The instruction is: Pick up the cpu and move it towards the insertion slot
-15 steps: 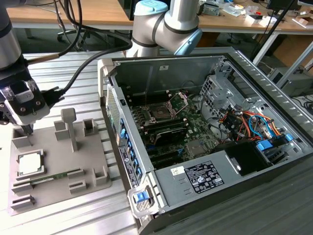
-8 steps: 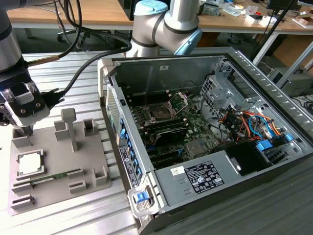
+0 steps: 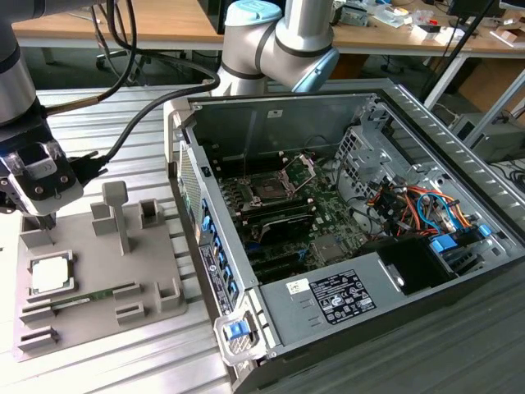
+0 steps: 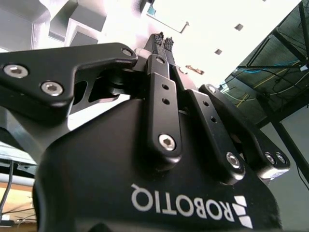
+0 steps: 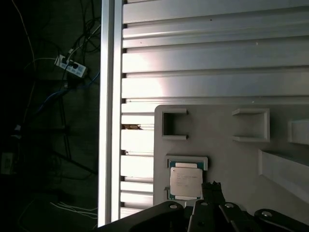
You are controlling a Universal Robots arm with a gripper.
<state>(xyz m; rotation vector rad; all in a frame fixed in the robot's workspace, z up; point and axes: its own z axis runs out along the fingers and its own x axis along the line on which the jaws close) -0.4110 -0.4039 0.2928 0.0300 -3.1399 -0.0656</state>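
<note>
The cpu is a flat square chip with a silvery lid. It lies in a shallow pocket of the grey fixture plate at the exterior view's left. In the first wrist view the cpu sits just beside my fingertips. My gripper hangs a little above the plate, just behind the chip and not touching it. In the second wrist view my gripper is shut with its two fingertips pressed together and nothing between them. The insertion slot is a dark square socket with its metal bracket raised, inside the open computer case.
The open computer case stands to the exterior view's right of the plate, its wall between the chip and the socket. An upright grey post and small brackets rise from the plate. A green memory stick lies near the chip. A black cable trails from the arm.
</note>
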